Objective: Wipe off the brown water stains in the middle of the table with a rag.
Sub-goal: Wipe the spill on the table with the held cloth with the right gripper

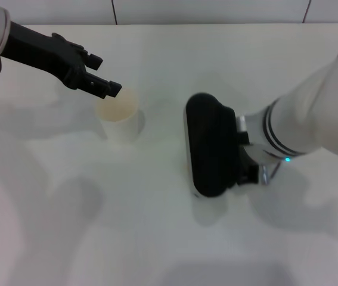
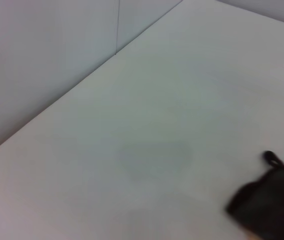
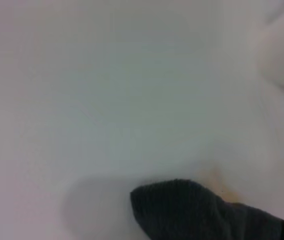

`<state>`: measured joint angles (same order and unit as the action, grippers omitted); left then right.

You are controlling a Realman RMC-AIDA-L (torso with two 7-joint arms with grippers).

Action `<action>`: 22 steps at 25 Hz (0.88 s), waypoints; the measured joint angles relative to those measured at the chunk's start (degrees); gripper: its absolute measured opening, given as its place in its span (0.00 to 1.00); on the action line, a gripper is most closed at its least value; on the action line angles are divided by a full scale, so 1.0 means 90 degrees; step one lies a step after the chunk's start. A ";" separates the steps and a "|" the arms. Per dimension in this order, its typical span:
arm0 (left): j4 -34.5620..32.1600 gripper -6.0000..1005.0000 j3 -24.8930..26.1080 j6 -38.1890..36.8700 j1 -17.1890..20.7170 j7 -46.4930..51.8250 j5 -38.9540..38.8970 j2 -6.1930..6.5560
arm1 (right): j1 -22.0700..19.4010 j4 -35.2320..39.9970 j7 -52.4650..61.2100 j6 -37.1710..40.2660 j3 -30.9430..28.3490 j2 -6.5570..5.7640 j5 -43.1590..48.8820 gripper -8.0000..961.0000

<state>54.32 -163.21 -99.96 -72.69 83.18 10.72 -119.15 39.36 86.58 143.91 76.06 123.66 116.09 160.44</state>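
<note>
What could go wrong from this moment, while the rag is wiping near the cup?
1. The right arm's wrist camera hides the right gripper in the head view, so the rag could miss the faint brown water stains beside it.
2. The wiping stroke could reach the white paper cup nearby and tip it.
3. The left gripper hangs over the cup's rim; lowering it may knock the cup.

A pale tiled wall (image 1: 157, 11) (dark grout seams showing) runs behind the work surface; soft shadows, diffuse light.
</note>
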 joint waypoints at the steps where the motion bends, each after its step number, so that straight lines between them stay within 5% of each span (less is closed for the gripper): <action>1: 0.0005 0.83 0.0000 0.0003 0.0005 -0.0005 0.0000 0.0001 | -0.0096 0.0184 -0.0063 0.0211 -0.0017 -0.0003 -0.0079 0.08; 10: -0.0001 0.83 0.0000 0.0021 -0.0005 -0.0013 0.0000 0.0009 | -0.0305 0.0644 -0.0361 0.0836 -0.0065 0.0003 -0.1135 0.08; 22: -0.0001 0.83 0.0000 0.0033 -0.0023 0.0015 0.0000 -0.0003 | -0.0073 -0.0160 -0.0261 -0.0721 -0.0212 0.0012 -0.0850 0.08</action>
<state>54.31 -163.21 -99.66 -72.90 83.31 10.72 -119.18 38.70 85.14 141.57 69.57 121.75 116.20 152.79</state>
